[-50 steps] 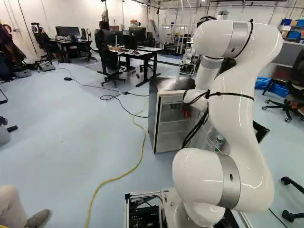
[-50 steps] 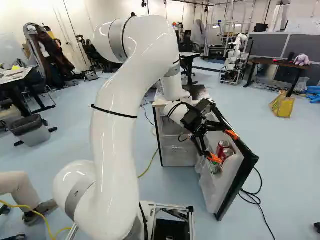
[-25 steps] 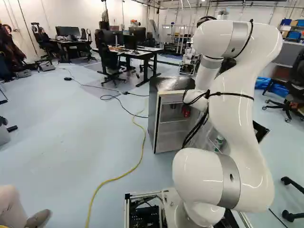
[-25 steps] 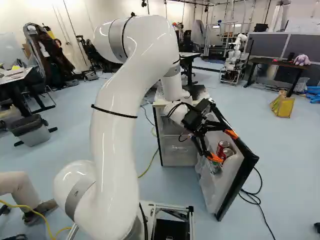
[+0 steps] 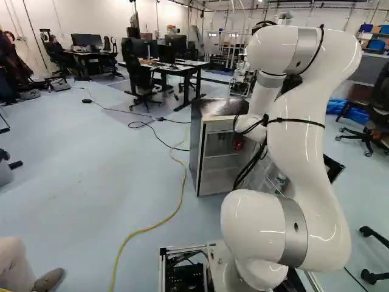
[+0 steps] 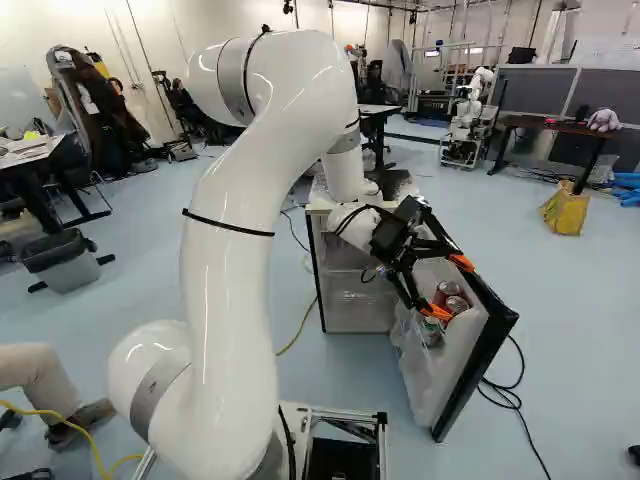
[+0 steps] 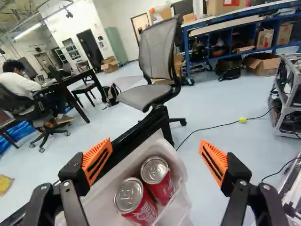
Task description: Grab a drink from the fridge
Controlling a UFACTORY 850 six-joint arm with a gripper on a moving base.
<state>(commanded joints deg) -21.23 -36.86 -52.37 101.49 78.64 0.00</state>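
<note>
At the open fridge door (image 6: pixel 430 380), your gripper (image 7: pixel 155 142) stands wide, the two red cans (image 7: pixel 142 210) below its gap, nearer the finger (image 7: pixel 96 159) by the black edge (image 7: pixel 134 140).

A yellow cable (image 5: pixel 149 229) crosses the floor (image 5: pixel 79 182), and a desk (image 6: pixel 545 125) holds probably a plush toy (image 6: pixel 604 120).

the arm (image 6: pixel 235 290) is rounded and glossy white, with silver-grey bands (image 5: pixel 293 243) at its joints. thin black straps (image 6: pixel 228 224) ring it, and black cables (image 5: pixel 251 165) loop near the wrist. the claw (image 6: pixel 449 288) is black, with small silver screws (image 7: pixel 66 183) and ridged, slotted orange pads (image 7: pixel 97 159).
</note>
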